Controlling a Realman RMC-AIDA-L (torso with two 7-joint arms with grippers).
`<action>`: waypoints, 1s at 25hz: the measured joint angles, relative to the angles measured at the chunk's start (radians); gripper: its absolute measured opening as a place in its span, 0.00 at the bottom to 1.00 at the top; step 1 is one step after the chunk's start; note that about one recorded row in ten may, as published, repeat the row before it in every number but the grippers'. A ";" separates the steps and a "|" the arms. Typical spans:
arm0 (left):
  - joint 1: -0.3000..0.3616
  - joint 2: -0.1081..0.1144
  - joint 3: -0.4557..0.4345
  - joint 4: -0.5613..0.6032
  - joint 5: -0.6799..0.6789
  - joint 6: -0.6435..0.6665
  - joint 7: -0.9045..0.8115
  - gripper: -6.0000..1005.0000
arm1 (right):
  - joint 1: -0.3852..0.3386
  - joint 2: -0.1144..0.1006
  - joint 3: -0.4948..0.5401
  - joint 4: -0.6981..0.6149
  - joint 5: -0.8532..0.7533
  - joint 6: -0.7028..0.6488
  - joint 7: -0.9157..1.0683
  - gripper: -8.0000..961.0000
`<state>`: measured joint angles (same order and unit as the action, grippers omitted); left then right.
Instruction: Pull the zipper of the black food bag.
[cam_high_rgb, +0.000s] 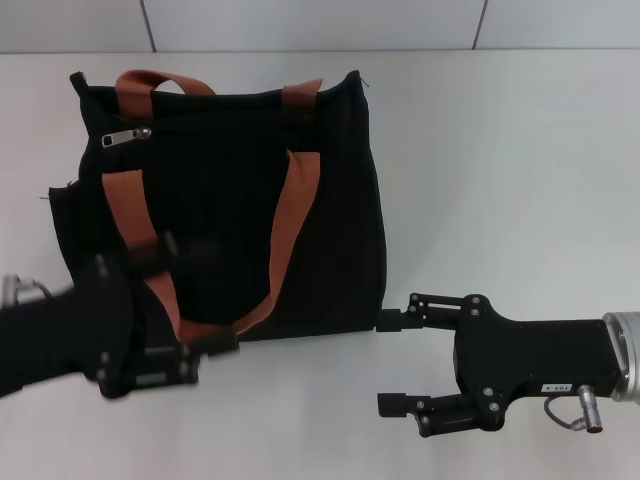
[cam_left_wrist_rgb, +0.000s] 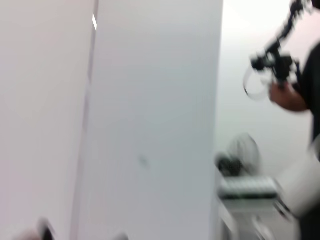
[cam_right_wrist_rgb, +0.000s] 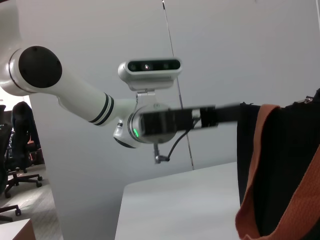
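On the white table, the black food bag stands upright with the zipper near its far left corner. Left gripper overlaps the bag's near edge; its jaws are open. Right gripper sits beside the bag's near right corner, jaws released. Risk: unrestrained fabric may drag with the slider. Bag contents are not visible.

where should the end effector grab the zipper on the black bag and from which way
Grip the small silver metal zipper by its dangling tab, not the slider body. It lies flat on the large black fabric food bag near the far left corner, so coming down from above seems best. The left end effector is nearer it than the right end effector.
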<state>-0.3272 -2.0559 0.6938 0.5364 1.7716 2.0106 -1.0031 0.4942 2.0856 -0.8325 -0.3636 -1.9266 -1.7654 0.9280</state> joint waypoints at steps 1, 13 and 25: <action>0.000 -0.001 -0.002 -0.007 -0.036 0.001 0.006 0.79 | 0.000 0.000 0.000 0.000 0.000 0.000 0.000 0.82; 0.033 0.050 -0.089 -0.071 -0.441 -0.070 -0.025 0.78 | -0.007 0.000 0.006 0.000 0.000 0.002 0.000 0.81; 0.041 0.159 -0.097 -0.033 -0.179 -0.347 -0.090 0.77 | -0.016 -0.002 0.008 -0.001 0.000 0.001 0.000 0.80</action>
<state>-0.2867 -1.8971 0.5969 0.5031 1.5930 1.6633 -1.0934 0.4782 2.0831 -0.8250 -0.3646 -1.9268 -1.7641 0.9280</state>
